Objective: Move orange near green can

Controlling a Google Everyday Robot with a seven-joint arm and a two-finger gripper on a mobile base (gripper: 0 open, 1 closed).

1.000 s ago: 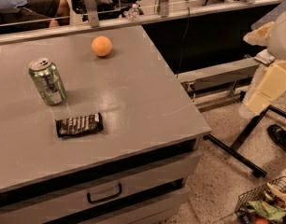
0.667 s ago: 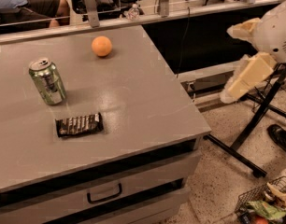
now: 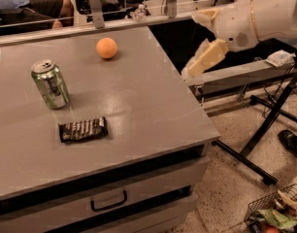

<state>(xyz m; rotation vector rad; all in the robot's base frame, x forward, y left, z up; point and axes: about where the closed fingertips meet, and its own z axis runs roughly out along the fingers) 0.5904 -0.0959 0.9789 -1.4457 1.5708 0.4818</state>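
The orange (image 3: 107,48) sits on the grey table (image 3: 148,106) near its far edge. The green can (image 3: 50,84) stands upright at the left, well apart from the orange, nearer to me. My gripper (image 3: 199,39) hangs in the air just beyond the table's right edge, to the right of the orange. Its two cream fingers (image 3: 209,56) are spread apart with nothing between them.
A flat dark snack-bar wrapper (image 3: 83,129) lies in front of the can. A drawer with a handle (image 3: 108,201) is under the tabletop. A metal rail (image 3: 139,21) runs behind the table. A black stand leg (image 3: 255,140) and a basket (image 3: 274,210) are on the floor at right.
My arm and gripper have moved left and up, from the far right towards the table's right edge. The orange, can and wrapper have not moved.
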